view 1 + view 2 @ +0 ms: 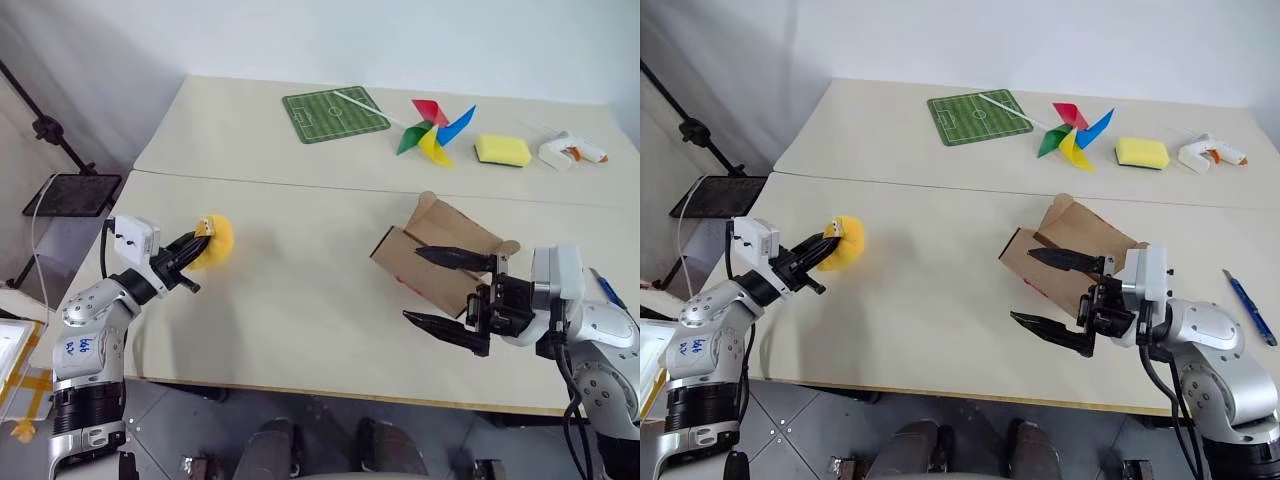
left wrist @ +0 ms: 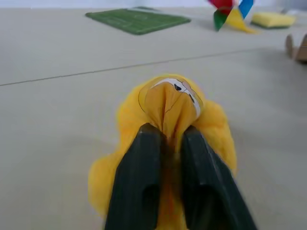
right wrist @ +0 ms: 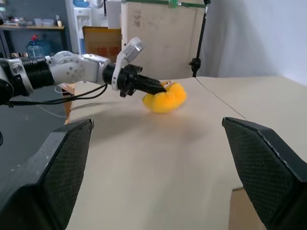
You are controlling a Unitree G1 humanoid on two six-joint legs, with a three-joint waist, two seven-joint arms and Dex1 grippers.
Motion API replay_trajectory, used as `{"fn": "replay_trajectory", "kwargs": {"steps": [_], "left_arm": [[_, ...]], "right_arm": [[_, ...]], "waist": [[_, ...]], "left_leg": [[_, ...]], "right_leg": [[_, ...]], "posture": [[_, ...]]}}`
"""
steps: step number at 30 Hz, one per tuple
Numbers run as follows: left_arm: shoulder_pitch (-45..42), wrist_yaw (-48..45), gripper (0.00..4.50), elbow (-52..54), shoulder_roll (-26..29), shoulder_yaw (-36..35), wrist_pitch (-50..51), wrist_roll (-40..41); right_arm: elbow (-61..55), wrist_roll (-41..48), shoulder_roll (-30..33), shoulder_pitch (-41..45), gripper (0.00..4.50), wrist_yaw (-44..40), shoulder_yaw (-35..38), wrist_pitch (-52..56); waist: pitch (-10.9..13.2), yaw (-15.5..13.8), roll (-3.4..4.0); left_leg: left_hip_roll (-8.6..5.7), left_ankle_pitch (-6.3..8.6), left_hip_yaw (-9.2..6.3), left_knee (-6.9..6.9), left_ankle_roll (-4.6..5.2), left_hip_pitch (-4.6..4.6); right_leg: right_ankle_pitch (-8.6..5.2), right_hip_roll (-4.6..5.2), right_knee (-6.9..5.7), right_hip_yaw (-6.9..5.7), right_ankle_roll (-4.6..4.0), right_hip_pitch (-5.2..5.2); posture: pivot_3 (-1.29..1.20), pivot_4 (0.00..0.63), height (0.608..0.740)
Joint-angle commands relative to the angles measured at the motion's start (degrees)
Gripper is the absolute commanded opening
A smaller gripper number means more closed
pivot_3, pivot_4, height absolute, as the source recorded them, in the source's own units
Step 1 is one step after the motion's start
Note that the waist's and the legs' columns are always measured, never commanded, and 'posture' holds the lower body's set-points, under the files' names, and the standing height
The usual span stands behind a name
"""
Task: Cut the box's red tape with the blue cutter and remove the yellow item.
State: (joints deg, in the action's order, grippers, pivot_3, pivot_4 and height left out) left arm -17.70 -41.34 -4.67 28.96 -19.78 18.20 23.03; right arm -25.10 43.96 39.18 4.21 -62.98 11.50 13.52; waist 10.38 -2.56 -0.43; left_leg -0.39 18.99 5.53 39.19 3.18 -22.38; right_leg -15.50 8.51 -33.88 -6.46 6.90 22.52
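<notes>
The yellow item (image 1: pixel 219 239), a small fluffy ball, hangs just above the table near its left edge. My left gripper (image 1: pixel 200 241) is shut on a fold of the yellow item (image 2: pixel 165 110), which is pinched between the two black fingers (image 2: pixel 136 177). The box (image 1: pixel 455 236) lies open at the right, flaps spread. My right gripper (image 1: pixel 450 294) stands wide open just in front of it, pointing left, nothing between its fingers. The blue cutter (image 1: pixel 1250 308) lies on the table beside my right arm. I cannot make out the red tape.
At the back of the table lie a green football-pitch mat (image 1: pixel 335 115), a multicoloured pinwheel (image 1: pixel 435 128), a yellow sponge (image 1: pixel 502 150) and a white and orange glue gun (image 1: pixel 570 151). A black stand (image 1: pixel 60 150) is off the table's left side.
</notes>
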Motion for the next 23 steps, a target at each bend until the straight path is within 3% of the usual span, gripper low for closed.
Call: {"fn": "replay_trajectory", "kwargs": {"steps": [1,3,7,12,16,23], "left_arm": [[-0.8,-2.7,1.83,4.4,2.6,1.1,2.5,2.7],[1.4,-7.1,2.46,6.7,5.4,1.7,4.7,4.7],[2.2,-4.9,3.72,5.2,7.4,-0.5,0.2,2.3],[7.4,-7.9,3.72,7.9,10.6,-3.4,-0.7,4.0],[15.0,-10.5,4.49,10.1,12.9,-5.5,-3.0,3.3],[22.9,-11.0,4.49,6.4,17.3,-9.6,-7.9,-0.3]], "right_arm": [[0.4,-0.7,1.5,-0.1,4.50,-2.0,1.8,-1.4],[1.4,-0.8,2.6,-0.1,4.50,-3.4,2.7,-1.4],[3.4,-0.9,4.2,-0.4,4.50,-5.0,4.9,-1.5],[4.9,-1.1,5.2,-2.1,4.50,-6.3,8.3,-2.2],[5.2,-1.5,6.2,-4.2,4.50,-7.4,10.8,-2.8],[6.1,-2.0,8.0,-6.4,4.50,-9.2,14.3,-3.9]], "waist": [[0.0,0.5,0.00],[0.0,1.0,0.00],[0.0,1.5,0.04],[0.0,1.5,0.05],[0.0,1.4,0.07],[0.0,1.2,0.13]], "left_leg": [[0.06,-0.06,0.01,-0.01,0.07,0.00],[0.08,-0.18,0.04,-0.04,0.22,0.01],[0.12,-0.21,0.32,-0.10,0.26,0.14],[0.16,-0.21,0.34,-0.10,0.25,0.15],[0.16,0.01,0.34,-0.15,-0.11,0.15],[0.17,0.08,0.33,-0.17,-0.20,0.15]], "right_leg": [[-0.01,-0.04,-0.01,-0.11,-0.01,0.01],[-0.03,-0.11,-0.02,-0.35,-0.04,0.01],[-0.03,-0.12,-0.01,-0.54,-0.04,0.01],[-0.03,-0.06,-0.02,-0.42,-0.04,0.04],[-0.04,0.00,0.01,-0.04,-0.06,0.07],[-0.06,0.06,0.20,0.05,-0.10,0.11]], "posture": [[0.00,0.150,0.740],[0.00,0.150,0.740],[0.00,0.150,0.740],[0.00,0.150,0.740],[0.00,0.150,0.740],[0.00,0.150,0.740]]}}
